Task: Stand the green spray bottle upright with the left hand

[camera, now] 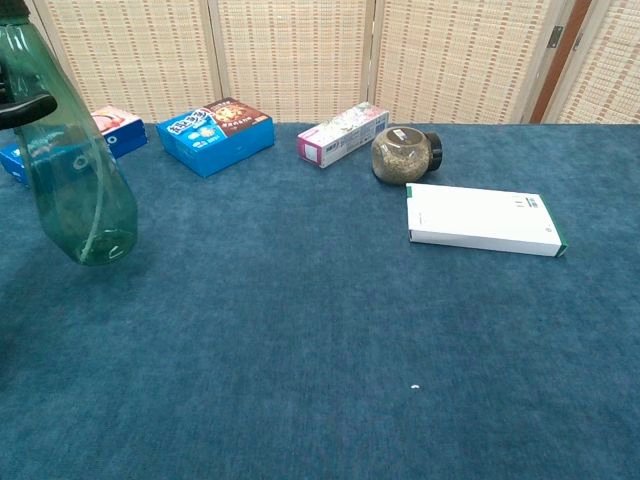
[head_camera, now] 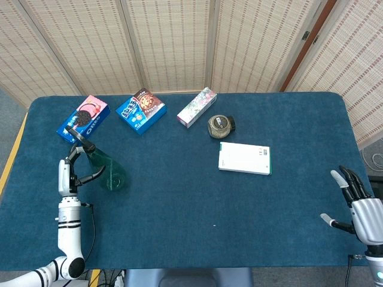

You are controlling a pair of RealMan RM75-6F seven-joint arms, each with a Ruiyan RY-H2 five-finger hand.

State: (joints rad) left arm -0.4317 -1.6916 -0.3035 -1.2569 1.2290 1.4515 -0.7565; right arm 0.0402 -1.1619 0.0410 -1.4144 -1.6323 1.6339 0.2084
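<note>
We see one green spray bottle (head_camera: 108, 170), base end tilted, gripped by our left hand (head_camera: 70, 170) at the table's left edge. Right hand (head_camera: 358, 200) w/ fingers spread, holding nothing. Also: two blue snack boxes (head_camera: 82, 119) (head_camera: 140, 110), one floral box (head_camera: 196, 107), one jar (head_camera: 220, 125), one white box (head_camera: 244, 158). Blue cloth table (head_camera: 191, 203); woven screens (head_camera: 173, 42) behind.

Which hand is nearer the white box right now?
Right. The right hand sits at the table's right edge, open, a moderate gap from the white box. The left hand is at the far left, holding the green spray bottle.
</note>
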